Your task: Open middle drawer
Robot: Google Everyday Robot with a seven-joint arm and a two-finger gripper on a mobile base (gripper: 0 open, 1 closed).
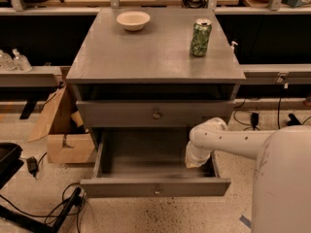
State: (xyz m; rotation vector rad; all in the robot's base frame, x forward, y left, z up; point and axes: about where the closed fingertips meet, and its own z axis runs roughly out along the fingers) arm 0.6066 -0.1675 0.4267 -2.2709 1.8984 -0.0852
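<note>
The middle drawer [146, 160] sits at 6 o'clock in the camera view, pulled well out of the grey cabinet [155, 57] with its interior exposed. Its flat front lies nearest the bottom edge and carries one small round knob [156, 191]. Directly above it, at frame centre, the upper drawer front [112, 114] is pushed in, with a dark recess between it and the cabinet top. The white robot arm [233, 141] enters from 4 o'clock, bends downward, and ends inside the open drawer against its right-hand wall. The gripper [195, 160] is at that lower end, just at 3 o'clock of the drawer's middle and apart from the knob. Whether it is released or clenched cannot be told, as the wrist covers it. On the cabinet top, a pale bowl [133, 20] stands at 11 o'clock. A green can [200, 37] stands upright at 1 o'clock, well apart from the bowl. On the floor at 9 o'clock, a cardboard box [65, 142] rests just beside the cabinet's left side. Black cables [58, 210] lie at 7 o'clock.
</note>
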